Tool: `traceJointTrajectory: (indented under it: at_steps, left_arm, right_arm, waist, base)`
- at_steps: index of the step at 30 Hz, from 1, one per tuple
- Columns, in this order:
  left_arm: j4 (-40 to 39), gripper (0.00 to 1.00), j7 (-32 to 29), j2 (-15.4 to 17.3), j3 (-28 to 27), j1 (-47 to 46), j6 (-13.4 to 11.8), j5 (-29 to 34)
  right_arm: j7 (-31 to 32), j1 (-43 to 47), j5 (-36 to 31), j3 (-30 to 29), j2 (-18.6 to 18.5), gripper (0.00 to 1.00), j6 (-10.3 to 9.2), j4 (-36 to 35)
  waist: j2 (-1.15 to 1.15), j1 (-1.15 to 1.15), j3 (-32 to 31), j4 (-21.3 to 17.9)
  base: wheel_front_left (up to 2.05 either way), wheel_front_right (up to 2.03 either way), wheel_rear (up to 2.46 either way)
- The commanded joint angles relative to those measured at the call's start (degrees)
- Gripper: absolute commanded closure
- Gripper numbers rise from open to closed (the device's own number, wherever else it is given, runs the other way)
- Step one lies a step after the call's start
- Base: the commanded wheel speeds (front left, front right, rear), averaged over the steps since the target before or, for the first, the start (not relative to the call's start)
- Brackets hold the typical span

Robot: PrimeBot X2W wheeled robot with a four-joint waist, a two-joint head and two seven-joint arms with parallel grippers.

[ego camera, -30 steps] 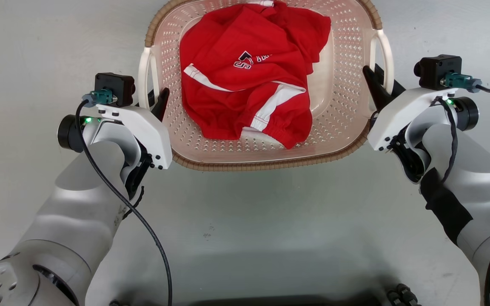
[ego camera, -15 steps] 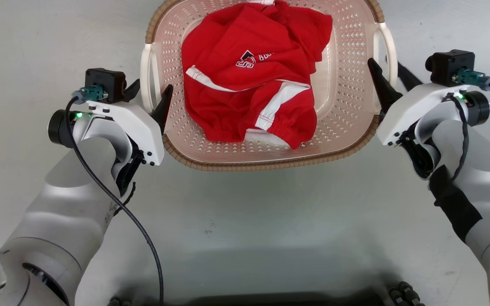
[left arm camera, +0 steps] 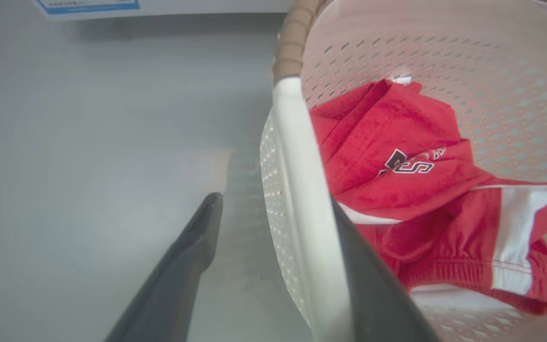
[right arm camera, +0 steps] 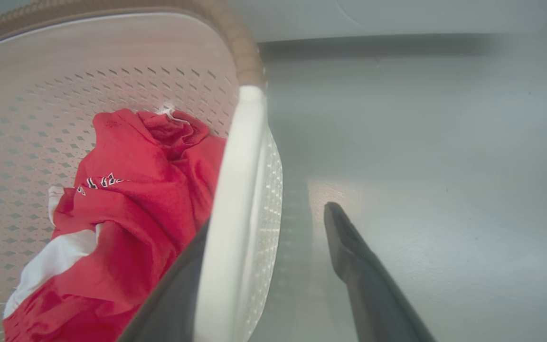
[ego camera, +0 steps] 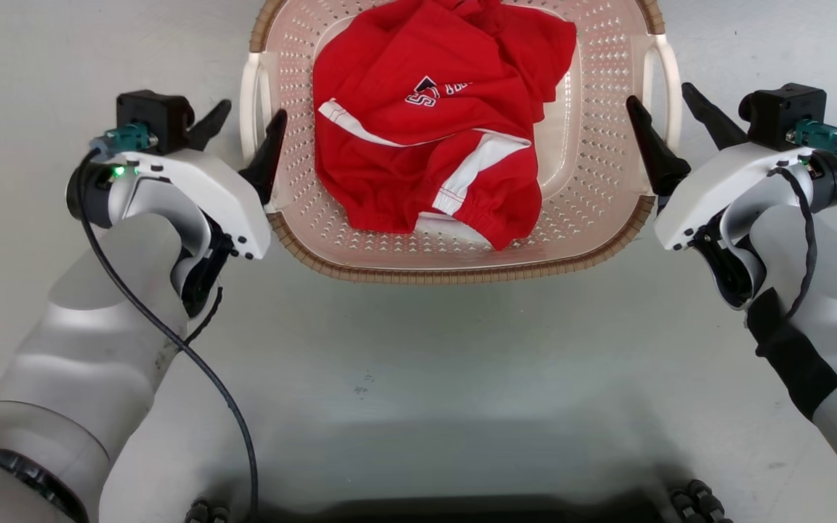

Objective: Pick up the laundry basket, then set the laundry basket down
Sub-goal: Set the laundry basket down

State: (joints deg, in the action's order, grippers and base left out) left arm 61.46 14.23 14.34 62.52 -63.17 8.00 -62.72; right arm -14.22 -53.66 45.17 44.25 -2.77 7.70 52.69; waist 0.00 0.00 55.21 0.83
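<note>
The laundry basket, pale pink with a brown woven rim, stands on the grey floor with a red garment inside. My left gripper is open, its fingers on either side of the white left handle without clamping it. My right gripper is open too, straddling the white right handle. In the left wrist view the left gripper has one finger outside the basket and one inside, beside the handle. The right wrist view shows the right gripper likewise around its handle.
Bare grey floor spreads around the basket and in front of me. My dark base lies along the bottom edge. A white appliance with a blue label stands beyond the basket's left side.
Both grippers were shut on the basket's handles and have opened, letting them go. Each now has a finger spread to the outside of its handle.
</note>
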Motion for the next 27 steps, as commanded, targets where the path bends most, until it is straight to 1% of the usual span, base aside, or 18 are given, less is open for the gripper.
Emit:
traceJointTrajectory:
  at_steps: [1, 5, 10, 17, 27]
  left_arm:
    - [-0.6, 0.0, 0.7, 2.2, -1.4, 1.0, -0.5, 0.4]
    - [-4.3, 0.0, 0.8, 3.1, -4.3, 2.3, -0.5, 2.4]
    - [-6.1, 0.0, 0.8, 3.4, -7.5, 3.8, -0.5, 5.1]
    - [-5.7, 0.0, 0.8, 2.9, -10.4, 6.2, -0.5, 7.9]
    - [-3.8, 0.0, 0.8, 2.5, -13.6, 10.6, -0.5, 9.7]
  right_arm:
    - [-0.8, 3.4, 0.5, 0.6, -0.1, 0.0, -0.21, -0.8]
    - [-0.8, 3.6, 2.8, 3.1, -0.1, 0.0, -0.21, -3.2]
    - [-0.8, 3.0, 4.9, 5.3, -0.1, 0.0, -0.21, -4.4]
    - [-0.8, 3.3, 5.4, 5.8, -0.1, 0.0, -0.21, -3.2]
    - [-0.8, 4.2, 6.8, 7.7, -0.1, 0.0, -0.21, -1.8]
  waist:
    - [0.0, 0.0, 0.0, 0.0]
    - [0.0, 0.0, 0.2, 0.2]
    - [0.0, 0.0, 0.2, 0.2]
    - [0.0, 0.0, -2.1, 0.3]
    - [0.0, 0.0, -8.1, -0.1]
  base:
    - [0.0, 0.0, 0.0]
    - [0.0, 0.0, 0.0]
    - [0.0, 0.0, 0.0]
    - [0.0, 0.0, 0.0]
    - [0.0, 0.0, 0.0]
